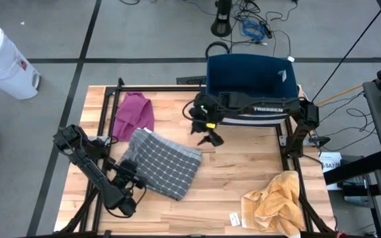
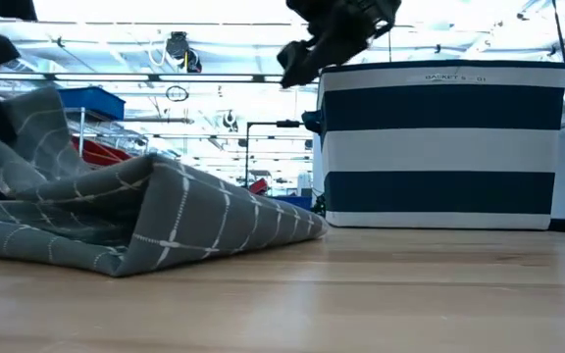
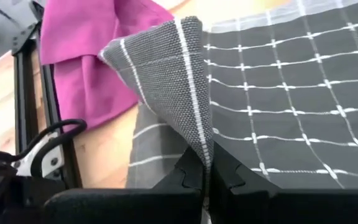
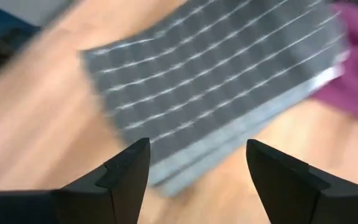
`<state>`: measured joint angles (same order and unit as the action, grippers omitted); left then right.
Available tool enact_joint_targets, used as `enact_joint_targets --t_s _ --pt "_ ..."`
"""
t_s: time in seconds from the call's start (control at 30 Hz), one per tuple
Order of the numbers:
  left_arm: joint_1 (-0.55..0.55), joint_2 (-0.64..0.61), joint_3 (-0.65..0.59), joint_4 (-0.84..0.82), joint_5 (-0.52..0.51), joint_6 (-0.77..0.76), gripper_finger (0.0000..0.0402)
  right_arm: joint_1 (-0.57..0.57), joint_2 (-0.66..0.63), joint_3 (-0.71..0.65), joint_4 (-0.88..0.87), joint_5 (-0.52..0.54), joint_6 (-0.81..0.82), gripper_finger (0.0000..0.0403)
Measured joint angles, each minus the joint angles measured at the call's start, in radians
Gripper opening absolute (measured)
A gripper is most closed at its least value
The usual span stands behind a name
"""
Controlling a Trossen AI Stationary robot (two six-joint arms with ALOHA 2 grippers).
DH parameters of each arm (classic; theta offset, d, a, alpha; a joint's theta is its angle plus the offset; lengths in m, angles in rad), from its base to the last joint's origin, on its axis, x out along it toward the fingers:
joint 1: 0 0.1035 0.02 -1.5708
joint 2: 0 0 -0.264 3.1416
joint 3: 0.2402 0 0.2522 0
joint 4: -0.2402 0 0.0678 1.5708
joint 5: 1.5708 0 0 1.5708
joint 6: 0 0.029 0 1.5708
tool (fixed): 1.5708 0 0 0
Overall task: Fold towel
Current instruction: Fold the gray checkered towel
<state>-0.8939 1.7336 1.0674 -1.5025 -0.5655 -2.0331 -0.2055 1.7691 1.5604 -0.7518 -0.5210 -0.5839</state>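
The wooden desk (image 1: 243, 172) carries everything, framed by black rails along its left and right edges. At its far edge stands a navy and white striped basket (image 1: 250, 82), seen in the low view as a wide banded wall (image 2: 439, 147).

The grey checked towel (image 1: 164, 164) lies left of the desk's middle, folded into a thick rectangle with white grid lines. In the low view (image 2: 135, 221) it shows as a layered mound with one part lifted up on the left. A magenta cloth (image 1: 134, 114) lies just beyond the towel near the left rail, touching or nearly touching it; the left wrist view shows it (image 3: 86, 56) right behind the towel's raised corner. A yellow cloth (image 1: 276, 201) sits crumpled at the desk's near right corner, well apart from the towel, with a small white tag (image 1: 234, 219) beside it.

The left hand (image 1: 129, 173) is at the towel's near left edge, clenched on a corner of the towel, which stands up in a peak from between its dark fingers (image 3: 229, 177). The right hand (image 1: 210, 137) hangs above the desk just off the towel's far right corner, released and holding nothing, its two fingers (image 4: 126, 171) spread wide over the grey cloth (image 4: 216, 81).
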Motion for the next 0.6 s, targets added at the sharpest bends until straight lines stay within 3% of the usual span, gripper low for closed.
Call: enact_joint_targets --t_s 0.13,0.27,0.43,0.6 --pt "-0.036 0.0 0.03 0.0 0.01 -0.018 0.0001 0.016 0.012 -0.049 -0.043 -0.012 -0.013 0.0251" --pt "-0.058 0.0 0.029 -0.003 0.091 -0.035 0.0001 0.066 0.033 -0.184 0.055 0.005 -0.054 0.0251" --pt "-0.064 0.0 0.029 0.005 0.112 -0.049 0.0001 0.153 0.039 -0.352 0.275 0.109 -0.06 0.0251" --pt "-0.055 0.0 0.029 0.005 0.113 -0.044 0.0 0.246 0.043 -0.51 0.592 0.142 -0.074 0.0251"
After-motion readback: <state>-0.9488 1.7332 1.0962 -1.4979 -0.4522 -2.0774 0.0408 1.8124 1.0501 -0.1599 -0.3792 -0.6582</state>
